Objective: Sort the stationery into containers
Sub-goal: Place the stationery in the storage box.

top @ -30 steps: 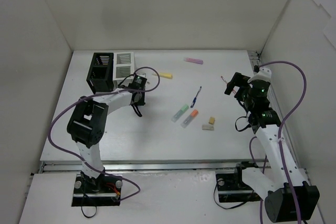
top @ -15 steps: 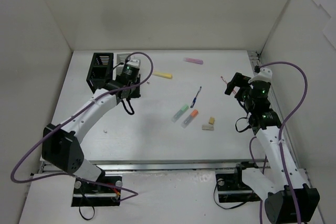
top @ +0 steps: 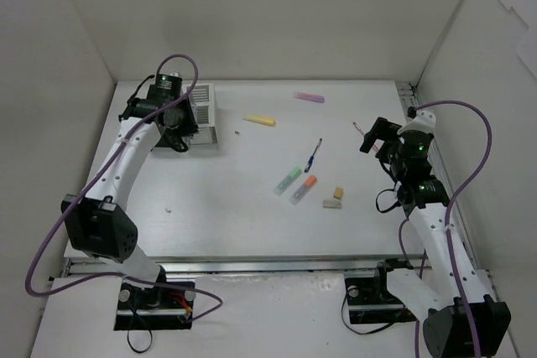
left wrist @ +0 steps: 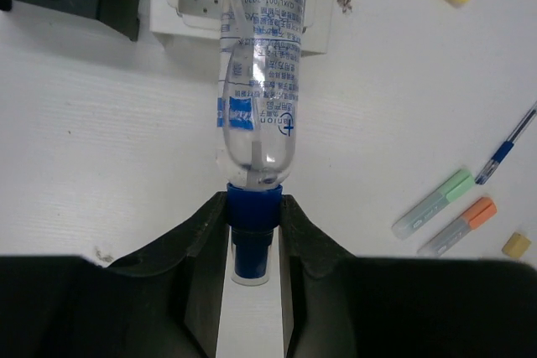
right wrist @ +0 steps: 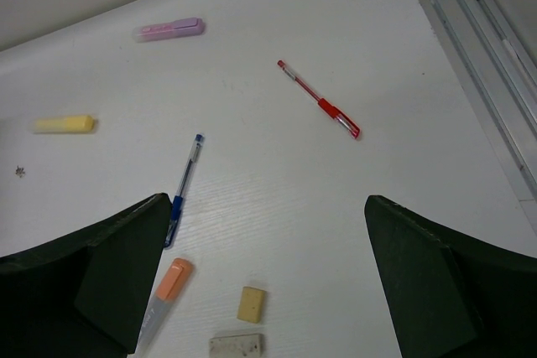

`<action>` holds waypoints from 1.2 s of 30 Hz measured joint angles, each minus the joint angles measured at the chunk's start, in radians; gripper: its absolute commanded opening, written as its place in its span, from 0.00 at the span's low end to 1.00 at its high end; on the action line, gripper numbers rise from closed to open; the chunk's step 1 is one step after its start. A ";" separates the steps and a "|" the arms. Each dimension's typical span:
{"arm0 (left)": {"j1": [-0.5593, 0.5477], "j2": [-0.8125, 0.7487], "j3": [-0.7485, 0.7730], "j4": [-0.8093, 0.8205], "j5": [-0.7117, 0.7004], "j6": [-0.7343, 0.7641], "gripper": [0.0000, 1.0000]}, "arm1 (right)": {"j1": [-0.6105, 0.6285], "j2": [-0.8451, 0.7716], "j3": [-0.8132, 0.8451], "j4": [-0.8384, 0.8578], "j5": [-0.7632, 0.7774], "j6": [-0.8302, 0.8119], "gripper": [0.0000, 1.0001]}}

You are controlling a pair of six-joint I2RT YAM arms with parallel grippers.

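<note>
Squarely between left fingers [left wrist: 201, 236], blue-capped bottle [left wrist: 256, 90], seemingly over white organizer [left wrist: 164, 26].

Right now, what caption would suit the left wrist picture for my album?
Left gripper holds a blue-capped clear bottle, its far end over the white organizer.

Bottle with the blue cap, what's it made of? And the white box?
The bottle: clear glossy plastic, probably; you can see through it and light glints off. The white box: matte white plastic, it seems, with rows of holes; painted metal is possible.
</note>
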 measured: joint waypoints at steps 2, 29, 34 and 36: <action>0.013 0.037 0.004 -0.027 0.041 -0.006 0.00 | 0.000 -0.004 0.000 0.000 0.005 0.000 0.98; 0.146 0.388 0.378 -0.281 0.255 -0.035 0.19 | -0.002 0.056 -0.001 -0.001 0.047 0.002 0.98; 0.164 0.444 0.464 -0.318 0.279 -0.035 0.29 | -0.002 0.063 -0.001 -0.001 0.048 0.001 0.98; 0.179 0.474 0.507 -0.325 0.288 -0.035 0.36 | -0.003 0.063 -0.001 -0.001 0.049 0.000 0.98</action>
